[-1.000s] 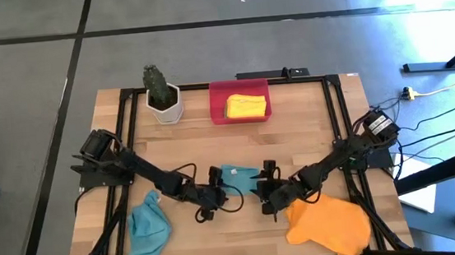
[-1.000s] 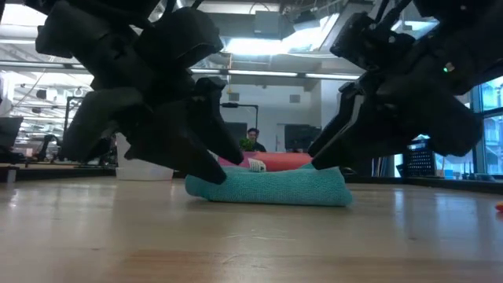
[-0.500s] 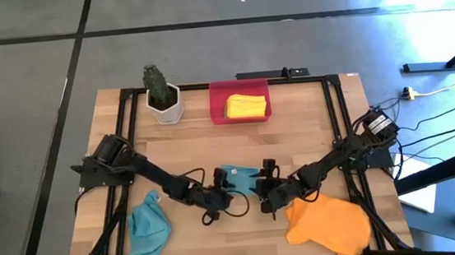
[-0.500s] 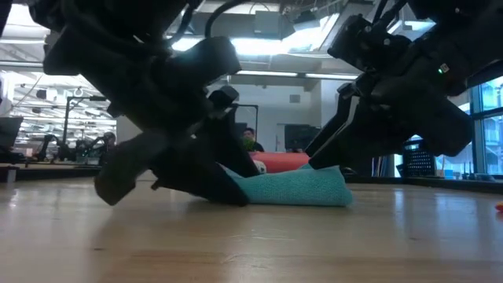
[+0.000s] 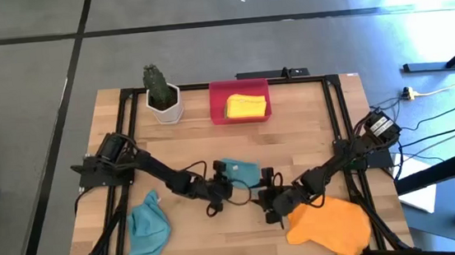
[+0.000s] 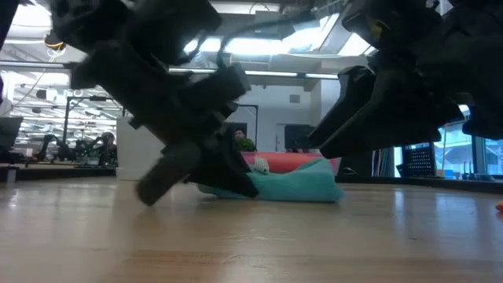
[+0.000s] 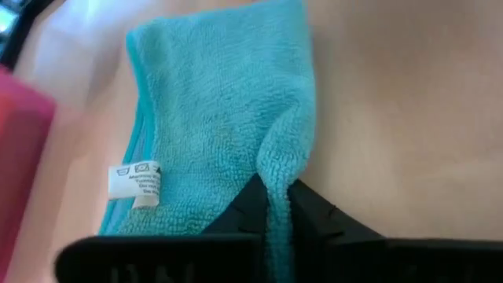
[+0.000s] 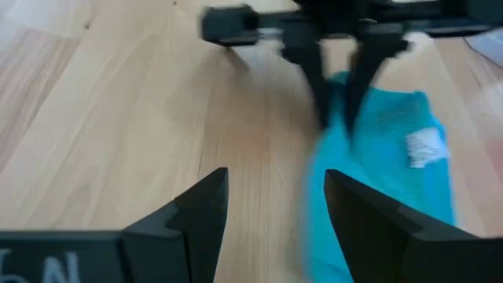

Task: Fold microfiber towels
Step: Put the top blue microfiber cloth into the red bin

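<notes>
The left fingers [image 7: 271,206] pinch the folded teal towel [image 7: 224,118] mid-desk [image 5: 310,128]. The right fingers [image 8: 275,216] wait near, open and empty.

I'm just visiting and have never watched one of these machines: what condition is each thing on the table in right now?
Folded teal microfiber towel: table centre, edge pinched.
Left hand: shut on that towel's edge.
Right hand: open, empty, just off the towel.
Crumpled teal microfiber towel: unfolded heap.
Orange microfiber towel: spread loosely, unfolded.
Yellow microfiber towel: folded, inside tray.
Red rectangular plastic tray: holding the yellow towel.
Potted cactus: upright.
</notes>
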`<state>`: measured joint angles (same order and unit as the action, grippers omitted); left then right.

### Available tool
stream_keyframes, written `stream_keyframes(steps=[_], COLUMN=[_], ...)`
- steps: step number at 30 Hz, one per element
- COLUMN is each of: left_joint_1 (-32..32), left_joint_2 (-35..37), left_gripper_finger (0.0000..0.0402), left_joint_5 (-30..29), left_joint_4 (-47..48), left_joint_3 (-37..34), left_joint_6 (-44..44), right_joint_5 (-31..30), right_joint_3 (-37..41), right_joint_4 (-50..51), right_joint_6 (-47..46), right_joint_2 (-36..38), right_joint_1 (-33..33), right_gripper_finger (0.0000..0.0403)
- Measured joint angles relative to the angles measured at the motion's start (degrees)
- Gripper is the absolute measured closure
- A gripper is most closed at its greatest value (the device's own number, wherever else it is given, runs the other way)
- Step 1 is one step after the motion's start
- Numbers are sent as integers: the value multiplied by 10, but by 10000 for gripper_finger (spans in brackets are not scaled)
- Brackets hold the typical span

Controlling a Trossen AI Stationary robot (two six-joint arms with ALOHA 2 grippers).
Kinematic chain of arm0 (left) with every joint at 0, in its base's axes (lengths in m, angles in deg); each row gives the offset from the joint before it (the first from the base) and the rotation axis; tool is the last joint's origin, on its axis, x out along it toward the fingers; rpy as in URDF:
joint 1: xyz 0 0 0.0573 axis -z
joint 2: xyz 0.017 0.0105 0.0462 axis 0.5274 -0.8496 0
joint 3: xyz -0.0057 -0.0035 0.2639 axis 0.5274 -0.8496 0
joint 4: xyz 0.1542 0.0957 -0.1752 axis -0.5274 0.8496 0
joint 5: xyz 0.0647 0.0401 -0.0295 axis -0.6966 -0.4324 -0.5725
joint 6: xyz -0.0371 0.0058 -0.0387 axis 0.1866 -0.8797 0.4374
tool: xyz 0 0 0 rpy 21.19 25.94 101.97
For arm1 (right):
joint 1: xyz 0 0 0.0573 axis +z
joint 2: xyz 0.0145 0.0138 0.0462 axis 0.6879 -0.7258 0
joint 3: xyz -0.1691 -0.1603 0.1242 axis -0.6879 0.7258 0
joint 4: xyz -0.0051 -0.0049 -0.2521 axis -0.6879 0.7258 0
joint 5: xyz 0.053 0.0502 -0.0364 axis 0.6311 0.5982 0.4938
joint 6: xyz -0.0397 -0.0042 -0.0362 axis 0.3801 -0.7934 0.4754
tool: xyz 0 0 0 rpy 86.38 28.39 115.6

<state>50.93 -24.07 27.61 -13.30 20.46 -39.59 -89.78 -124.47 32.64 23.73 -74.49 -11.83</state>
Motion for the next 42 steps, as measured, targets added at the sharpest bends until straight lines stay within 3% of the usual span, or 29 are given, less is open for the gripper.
stream_keyframes(steps=[14,24,33,37,42], left_joint_1=[-28,-27,-26,-26,-26], left_joint_2=[0,1,2,2,2], left_gripper_finger=[400,401,401,401,401], left_joint_5=[33,36,41,41,41], left_joint_4=[83,113,115,115,116], left_joint_3=[89,111,112,112,112], left_joint_6=[38,41,43,43,43], right_joint_5=[-56,-95,-95,-95,-95], right_joint_3=[0,0,0,0,0], right_joint_4=[9,150,184,193,197], right_joint_6=[57,-24,-34,-35,-36], right_joint_2=[0,0,0,0,0], right_joint_1=[0,-4,-4,-4,-8], right_gripper_finger=[191,191,193,225,323])
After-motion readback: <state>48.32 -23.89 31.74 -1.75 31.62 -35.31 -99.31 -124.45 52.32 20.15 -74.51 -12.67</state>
